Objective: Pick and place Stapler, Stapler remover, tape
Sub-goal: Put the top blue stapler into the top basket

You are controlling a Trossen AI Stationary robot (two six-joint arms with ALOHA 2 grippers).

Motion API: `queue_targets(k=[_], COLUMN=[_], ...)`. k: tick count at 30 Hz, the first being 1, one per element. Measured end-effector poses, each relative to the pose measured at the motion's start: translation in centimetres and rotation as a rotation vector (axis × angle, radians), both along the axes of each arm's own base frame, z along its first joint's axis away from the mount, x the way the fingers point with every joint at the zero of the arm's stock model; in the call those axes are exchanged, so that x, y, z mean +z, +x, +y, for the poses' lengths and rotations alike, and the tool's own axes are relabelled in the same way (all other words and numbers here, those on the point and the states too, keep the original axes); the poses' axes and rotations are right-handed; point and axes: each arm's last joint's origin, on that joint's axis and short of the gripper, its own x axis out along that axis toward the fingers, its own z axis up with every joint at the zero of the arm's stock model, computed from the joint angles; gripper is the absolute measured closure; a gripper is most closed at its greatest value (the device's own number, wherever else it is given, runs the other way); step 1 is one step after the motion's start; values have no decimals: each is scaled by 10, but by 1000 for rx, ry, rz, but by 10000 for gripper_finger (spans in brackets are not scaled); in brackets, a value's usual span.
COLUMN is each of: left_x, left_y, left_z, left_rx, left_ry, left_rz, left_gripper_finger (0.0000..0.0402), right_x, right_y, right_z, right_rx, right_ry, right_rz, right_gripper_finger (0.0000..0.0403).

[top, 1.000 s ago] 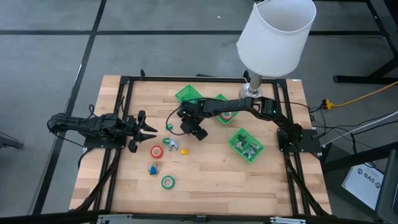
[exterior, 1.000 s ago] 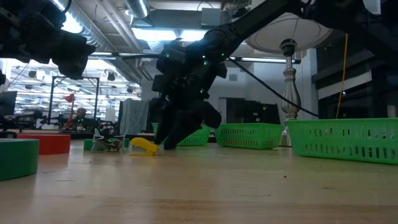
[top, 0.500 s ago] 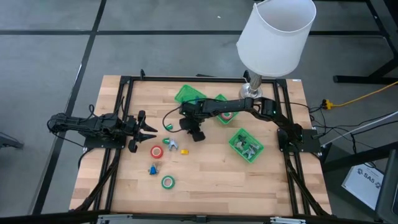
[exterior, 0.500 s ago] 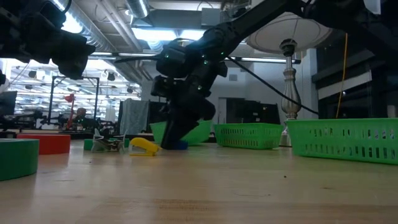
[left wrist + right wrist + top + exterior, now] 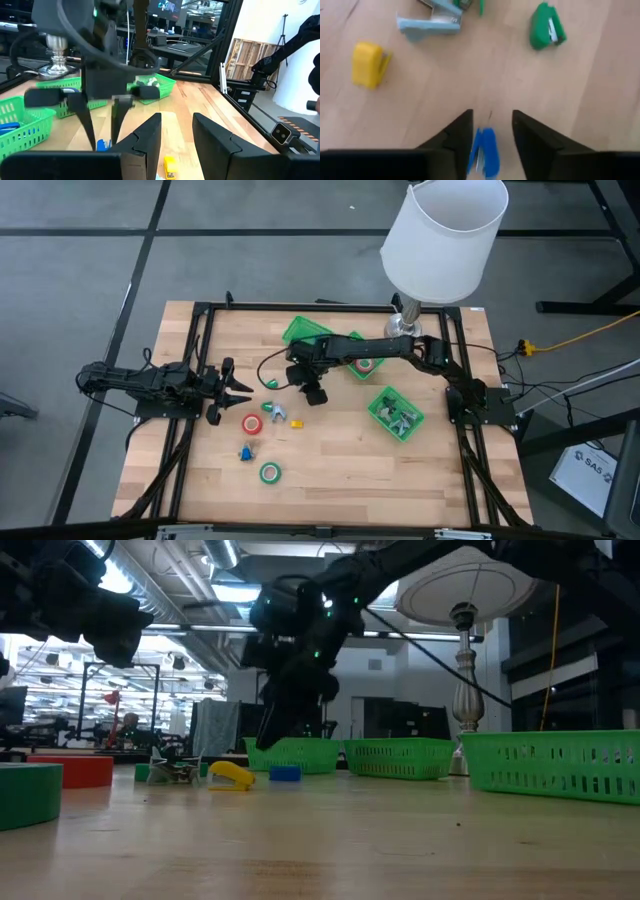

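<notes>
My right gripper (image 5: 312,391) hangs open over the table's middle. Below it, a small blue stapler (image 5: 484,158) lies flat on the wood (image 5: 285,773), seen between the two fingers but apart from them. A yellow stapler (image 5: 296,422), a light-blue stapler remover (image 5: 430,22) and a small green stapler (image 5: 547,32) lie close by. A red tape roll (image 5: 250,423) and a green tape roll (image 5: 270,472) lie flat nearer the table's near edge. My left gripper (image 5: 240,390) waits open at the table's left side.
Three green trays stand toward the far and right side: one far (image 5: 303,332), one beside it (image 5: 357,356), one at the right (image 5: 396,413) holding several items. A lamp with a white shade (image 5: 444,238) stands at the far right edge. A small blue item (image 5: 245,452) lies near the green roll.
My right gripper has risen from table height, where its fingers stood beside the yellow stapler. The blue stapler, hidden a second ago, now shows lying on the wood below the raised fingers.
</notes>
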Motion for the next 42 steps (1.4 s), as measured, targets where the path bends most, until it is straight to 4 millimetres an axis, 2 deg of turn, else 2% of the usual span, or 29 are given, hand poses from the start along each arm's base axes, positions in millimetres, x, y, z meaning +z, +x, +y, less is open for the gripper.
queue_targets(k=[7,11,22,28,33,42], left_x=[0,0,0,0,0,0], left_y=[0,0,0,0,0,0], left_z=[0,0,0,0,0,0], left_rx=[0,0,-1,0,-1,-1], left_ry=[0,0,0,0,0,0], left_rz=[-1,0,2,2,2,2], left_gripper_finger=[295,295,295,295,295,295], right_x=[23,20,0,-21,-23,-26], right_y=[-5,-9,-13,-17,-18,-16], right_z=[0,3,10,14,21,32], right_rx=[-49,-65,-52,-97,-81,-60], right_ry=[-57,-43,-50,-184,-189,-192], right_rz=[47,88,100,97,106,101], right_gripper_finger=[179,150,135,135,156,282])
